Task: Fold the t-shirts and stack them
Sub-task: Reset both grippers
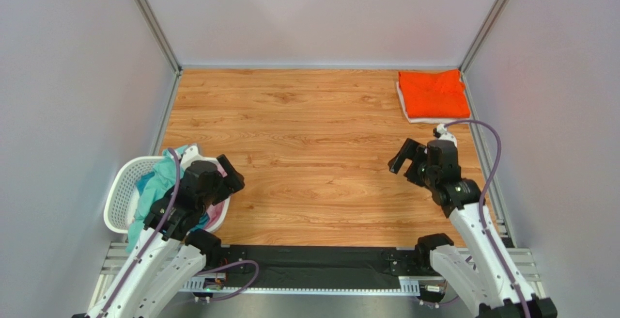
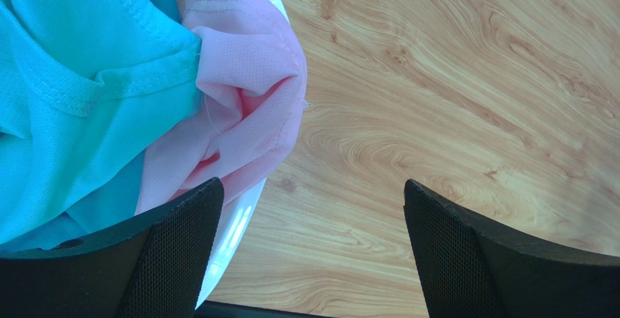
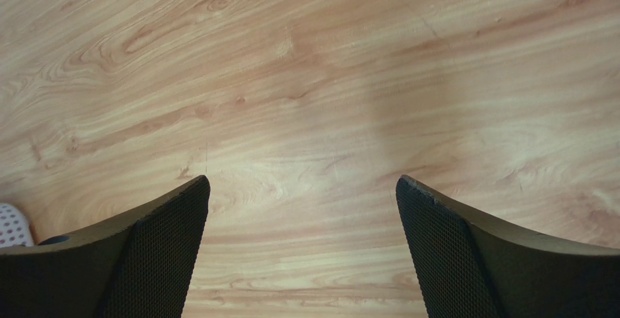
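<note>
A folded bright orange t-shirt (image 1: 433, 94) lies at the table's far right corner, on top of a folded white t-shirt (image 1: 420, 119) whose edge shows beneath it. A teal t-shirt (image 2: 73, 78) and a pink t-shirt (image 2: 244, 92) are bunched in the white basket (image 1: 118, 196) at the near left. My left gripper (image 2: 313, 187) hangs open over the basket's right rim, with the pink cloth just left of it and nothing between its fingers. My right gripper (image 3: 302, 183) is open and empty above bare wood, in front of the orange stack.
The basket's rim (image 2: 236, 227) sticks out under my left finger, and a sliver of the basket (image 3: 11, 225) shows at the left edge of the right wrist view. Grey walls close in the wooden table (image 1: 313, 151) on three sides.
</note>
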`<move>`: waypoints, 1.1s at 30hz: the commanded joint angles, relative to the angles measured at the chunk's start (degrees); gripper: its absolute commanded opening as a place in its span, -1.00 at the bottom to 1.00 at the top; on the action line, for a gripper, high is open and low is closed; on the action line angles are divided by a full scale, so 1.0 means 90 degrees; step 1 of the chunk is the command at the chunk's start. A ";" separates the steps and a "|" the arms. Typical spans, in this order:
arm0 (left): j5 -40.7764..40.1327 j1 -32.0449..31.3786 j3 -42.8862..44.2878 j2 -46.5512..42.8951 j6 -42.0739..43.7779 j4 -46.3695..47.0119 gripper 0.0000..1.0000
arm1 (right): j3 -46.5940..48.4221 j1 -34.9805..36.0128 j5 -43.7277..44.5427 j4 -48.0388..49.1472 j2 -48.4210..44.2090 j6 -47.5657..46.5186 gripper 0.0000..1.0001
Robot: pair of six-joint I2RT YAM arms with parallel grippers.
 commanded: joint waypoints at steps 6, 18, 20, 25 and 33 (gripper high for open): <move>0.0259 -0.0036 -0.0015 -0.0069 0.0147 0.0249 0.99 | -0.0937 0.0034 -0.0873 -0.0152 -0.2580 0.0451 1.00; 0.1255 -0.0270 -0.0709 -0.0098 -0.0312 0.1226 0.99 | -0.0928 0.0034 -0.0668 -0.0494 -0.3500 0.0539 1.00; 0.1207 -0.0415 -0.0777 -0.0137 -0.0418 0.1236 0.99 | -0.1025 0.0024 -0.0746 -0.0436 -0.3519 0.0578 1.00; 0.0953 -0.0816 -0.0836 -0.0196 -0.0585 0.1275 0.99 | -0.1016 0.0015 -0.0747 -0.0445 -0.3451 0.0569 1.00; 0.0786 -0.1412 -0.0768 0.0350 -0.0615 0.1499 0.99 | -0.1162 0.0025 -0.0912 -0.0309 -0.3470 0.0588 1.00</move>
